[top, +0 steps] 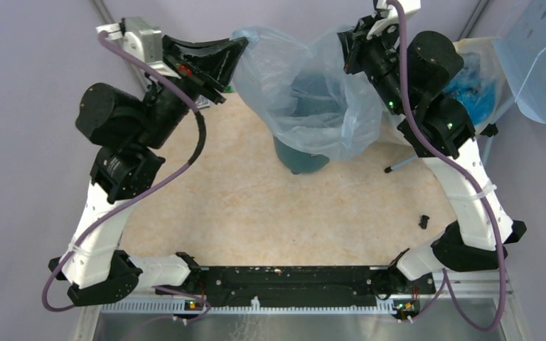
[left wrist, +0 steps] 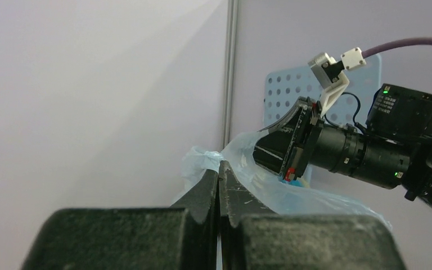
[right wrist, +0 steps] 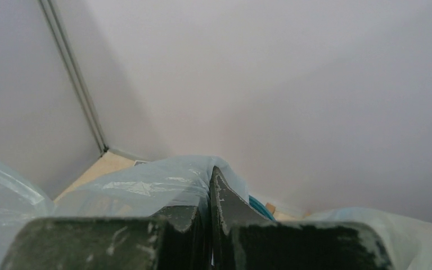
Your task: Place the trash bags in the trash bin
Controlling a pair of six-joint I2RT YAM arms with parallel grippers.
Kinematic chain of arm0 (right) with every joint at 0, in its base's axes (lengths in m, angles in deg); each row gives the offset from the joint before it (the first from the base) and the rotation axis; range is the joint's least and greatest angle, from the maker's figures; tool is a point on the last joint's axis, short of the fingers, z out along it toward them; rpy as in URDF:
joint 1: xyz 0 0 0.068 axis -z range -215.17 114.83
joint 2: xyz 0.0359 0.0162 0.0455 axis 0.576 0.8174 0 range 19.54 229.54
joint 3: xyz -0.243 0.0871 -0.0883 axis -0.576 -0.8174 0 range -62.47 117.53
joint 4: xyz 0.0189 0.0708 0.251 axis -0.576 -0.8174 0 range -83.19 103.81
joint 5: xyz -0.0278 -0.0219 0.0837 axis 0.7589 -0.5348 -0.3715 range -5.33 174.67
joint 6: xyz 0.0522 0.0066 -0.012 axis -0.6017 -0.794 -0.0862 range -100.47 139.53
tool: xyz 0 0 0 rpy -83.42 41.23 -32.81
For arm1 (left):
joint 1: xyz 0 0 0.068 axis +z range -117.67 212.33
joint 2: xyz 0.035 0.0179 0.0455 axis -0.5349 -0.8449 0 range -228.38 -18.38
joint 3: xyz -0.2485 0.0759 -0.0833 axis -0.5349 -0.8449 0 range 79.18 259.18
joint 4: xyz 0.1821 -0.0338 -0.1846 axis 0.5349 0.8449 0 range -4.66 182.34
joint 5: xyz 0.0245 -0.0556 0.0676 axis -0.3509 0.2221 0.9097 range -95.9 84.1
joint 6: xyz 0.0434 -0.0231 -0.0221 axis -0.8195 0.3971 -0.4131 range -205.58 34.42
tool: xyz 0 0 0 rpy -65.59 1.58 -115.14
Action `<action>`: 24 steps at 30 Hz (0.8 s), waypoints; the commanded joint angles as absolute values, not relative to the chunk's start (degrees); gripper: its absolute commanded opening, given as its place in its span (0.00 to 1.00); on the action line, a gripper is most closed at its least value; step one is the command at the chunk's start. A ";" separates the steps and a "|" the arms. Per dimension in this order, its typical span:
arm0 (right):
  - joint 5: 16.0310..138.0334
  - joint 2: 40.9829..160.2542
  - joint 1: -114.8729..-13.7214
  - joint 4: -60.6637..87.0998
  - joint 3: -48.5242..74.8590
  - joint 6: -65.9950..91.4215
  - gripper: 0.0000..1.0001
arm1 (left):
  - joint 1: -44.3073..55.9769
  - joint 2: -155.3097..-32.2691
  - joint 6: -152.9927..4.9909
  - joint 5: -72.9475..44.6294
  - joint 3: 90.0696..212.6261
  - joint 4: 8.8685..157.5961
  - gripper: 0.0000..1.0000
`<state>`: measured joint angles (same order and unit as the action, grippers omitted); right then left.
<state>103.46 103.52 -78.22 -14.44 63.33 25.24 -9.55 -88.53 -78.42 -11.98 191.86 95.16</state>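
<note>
The pale blue translucent trash bag (top: 306, 89) is held open between both grippers, high over the teal-green trash bin (top: 300, 158), whose lower part shows under the bag; the upper part shows dimly through it. My left gripper (top: 238, 46) is shut on the bag's left rim; in the left wrist view the bag (left wrist: 270, 188) bunches at the closed fingertips (left wrist: 220, 169). My right gripper (top: 347, 39) is shut on the right rim; in the right wrist view the bag (right wrist: 146, 185) drapes over the closed fingers (right wrist: 225, 197).
A cloudy-white sack holding blue material (top: 478, 85) hangs at the back right beside a pale blue perforated panel (top: 540, 57). A small black part (top: 424, 220) lies on the table at the right.
</note>
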 commanded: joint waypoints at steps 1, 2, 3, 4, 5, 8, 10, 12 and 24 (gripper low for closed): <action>99.57 104.06 -75.47 -11.74 60.14 23.33 0.00 | -9.34 -87.77 -80.21 -8.99 188.65 91.47 0.00; 98.70 104.45 -75.06 -11.39 59.63 23.09 0.00 | -9.33 -87.63 -80.58 -8.46 187.63 91.34 0.00; 98.27 105.13 -74.76 -11.40 59.61 22.98 0.00 | -9.37 -87.50 -80.99 -7.90 186.83 91.31 0.00; 97.72 105.60 -74.35 -11.53 59.82 22.85 0.00 | -9.33 -87.39 -81.46 -7.22 185.95 91.44 0.00; 96.77 106.32 -73.81 -11.77 60.12 22.49 0.00 | -9.33 -87.41 -81.60 -5.60 185.22 92.19 0.00; 92.42 109.16 -71.57 -13.02 61.79 20.69 0.00 | -9.33 -87.05 -80.59 -0.56 183.76 96.02 0.00; 90.88 110.88 -71.21 -13.69 63.08 20.04 0.00 | -9.33 -85.78 -80.21 0.68 180.99 95.64 0.00; 90.21 112.34 -71.20 -14.19 63.87 19.96 0.00 | -9.36 -84.88 -80.24 1.27 178.80 94.67 0.00; 98.02 108.63 -71.12 -25.90 64.78 18.43 0.00 | -9.33 -88.23 -73.91 -4.55 179.35 98.50 0.00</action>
